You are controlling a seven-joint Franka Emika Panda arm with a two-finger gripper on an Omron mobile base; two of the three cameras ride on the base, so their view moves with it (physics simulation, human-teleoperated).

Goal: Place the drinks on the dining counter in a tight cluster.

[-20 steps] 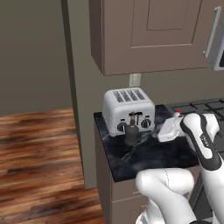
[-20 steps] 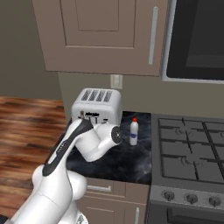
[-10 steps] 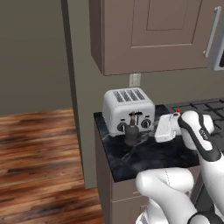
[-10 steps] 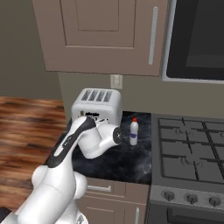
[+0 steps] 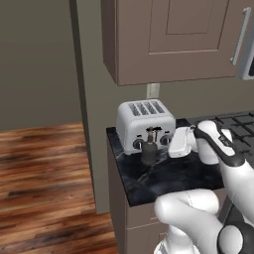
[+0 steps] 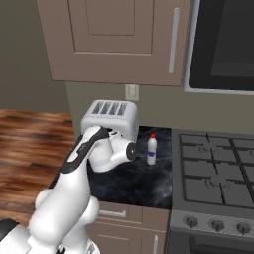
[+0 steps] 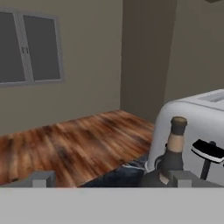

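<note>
Likely a home kitchen: toaster (image 5: 145, 124), cabinets (image 6: 116, 39), gas stove (image 6: 213, 171).

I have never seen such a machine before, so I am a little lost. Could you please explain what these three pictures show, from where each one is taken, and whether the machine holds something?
It is a white robot arm in a simulated kitchen. Two cameras ride behind the arm, one on its left and one on its right; the third sits on its hand and looks along the tool. On the black marble worktop stand a silver toaster, a dark grey bottle before it, and a slim white bottle with a red cap beside it. A gas stove is next to the worktop. The tool is open and holds nothing; it points toward the dark bottle.
</note>
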